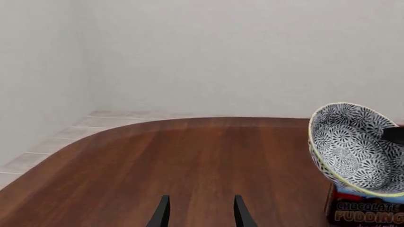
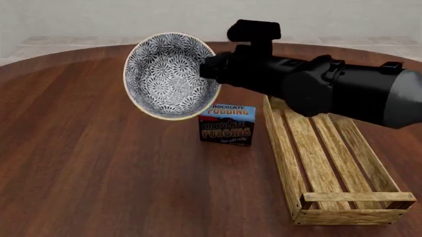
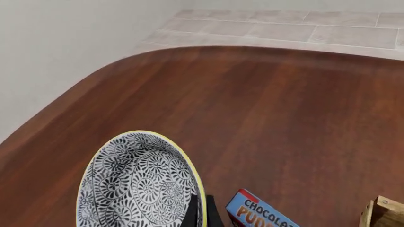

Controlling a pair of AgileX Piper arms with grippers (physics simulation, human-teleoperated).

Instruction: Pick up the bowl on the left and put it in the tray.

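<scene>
The bowl (image 2: 168,74), patterned blue-grey and white with a pale yellow rim, hangs in the air tilted on its side, its inside facing the front camera. My right gripper (image 2: 205,69) is shut on the bowl's right rim, and one finger (image 3: 191,213) shows inside that rim in the right wrist view. The bowl (image 3: 136,189) hovers above and just left of the chocolate pudding box. To the right lies the tray (image 2: 316,158), a long light-wood slatted crate with nothing in it. My left gripper (image 1: 202,210) stands open over bare table, well apart from the bowl (image 1: 353,146).
A chocolate pudding box (image 2: 227,124) stands upright on the table between the bowl and the tray's left side. The brown wooden table (image 2: 99,163) has a rounded far edge, with a tiled floor and pale wall beyond.
</scene>
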